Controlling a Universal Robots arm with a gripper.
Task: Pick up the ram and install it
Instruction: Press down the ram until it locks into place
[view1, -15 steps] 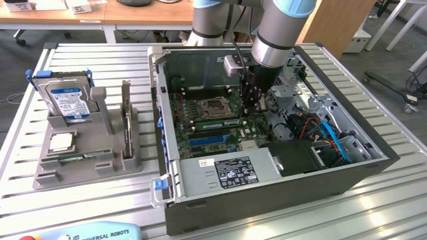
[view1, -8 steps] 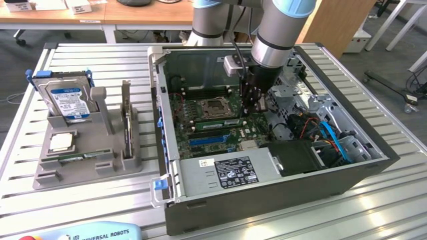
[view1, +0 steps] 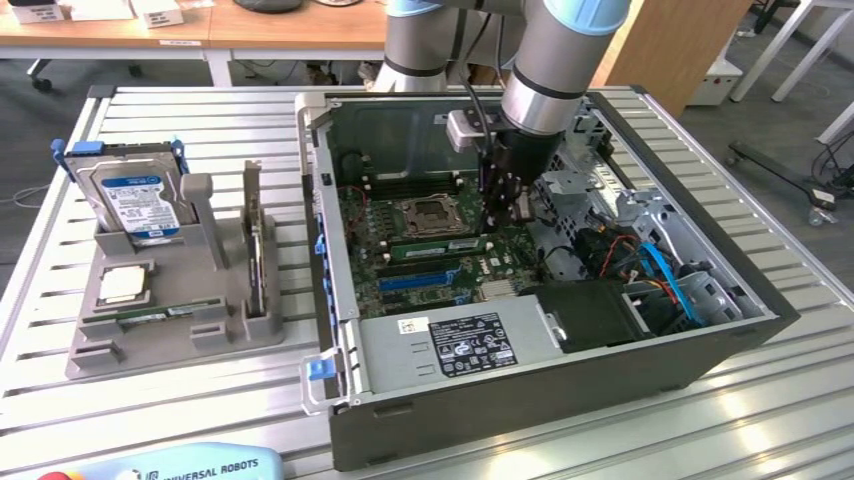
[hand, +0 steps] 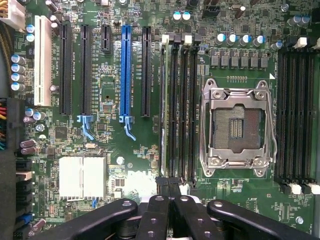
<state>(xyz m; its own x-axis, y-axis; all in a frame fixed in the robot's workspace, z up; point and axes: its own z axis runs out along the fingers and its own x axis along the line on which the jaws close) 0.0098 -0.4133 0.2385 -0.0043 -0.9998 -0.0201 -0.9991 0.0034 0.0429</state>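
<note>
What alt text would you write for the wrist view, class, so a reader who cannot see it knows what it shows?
A shut gripper hangs over a green motherboard at the end of a bank of black memory slots, where a ram stick stands edge-on in the outermost slot. Beside the bank sits an empty silver processor socket; a blue expansion slot lies further off.

Bright, even daylight fills the exterior view, coming from above and behind the arm (view1: 554, 60). The ridged metal surface (view1: 174, 400) shines pale, with soft glare along its slats. Shadows are faint; the deepest lies inside the open case (view1: 534, 400), under the arm. Far desks at the top look slightly soft. In the wrist view, light falls flat on the motherboard (hand: 110, 100), and small glints show on the socket frame (hand: 237, 165) and the heatsink (hand: 82, 177). The black pincer (hand: 167, 187) close to the lens is dark and a little blurred. Corners dim slightly.
</note>
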